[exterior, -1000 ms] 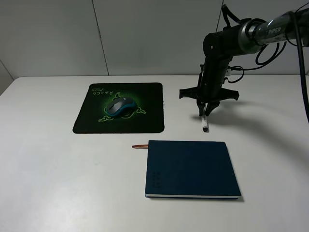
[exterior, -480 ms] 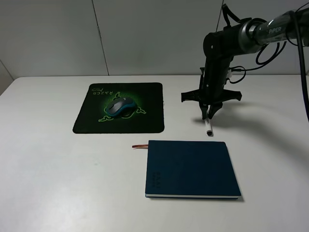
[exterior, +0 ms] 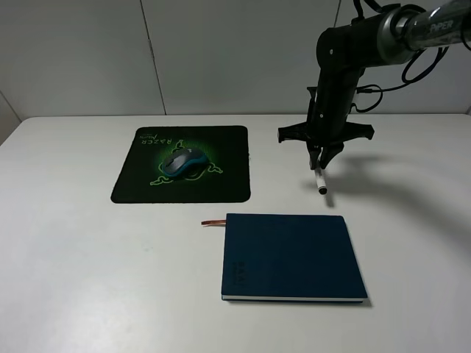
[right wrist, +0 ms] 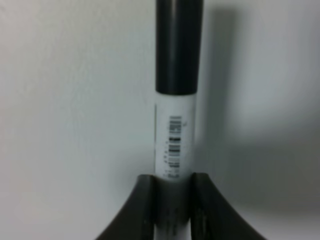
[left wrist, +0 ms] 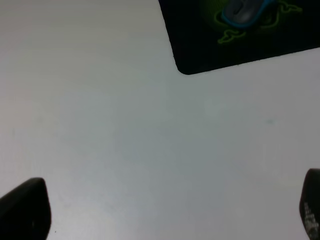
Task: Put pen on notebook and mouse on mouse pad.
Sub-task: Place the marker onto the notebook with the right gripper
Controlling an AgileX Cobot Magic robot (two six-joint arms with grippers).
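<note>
White table (exterior: 73,294), black mouse pad (exterior: 221,184) at back left, navy notebook (exterior: 291,254) in front, mouse (exterior: 184,162) lying on pad, right gripper (exterior: 321,163) clamped on pen (exterior: 321,181), pen hanging below its 2 jaws, over bare table just behind notebook, left gripper (left wrist: 167,210) spread wide, holding nothing

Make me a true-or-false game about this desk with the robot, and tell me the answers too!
1. The mouse sits on the mouse pad. True.
2. The pen lies on the notebook. False: the right hand holds it, away from the notebook.
3. The right hand is shut on the pen. True.
4. The left hand holds the mouse. False: it is open and holds nothing.
5. The notebook lies open. False: it is closed.
</note>
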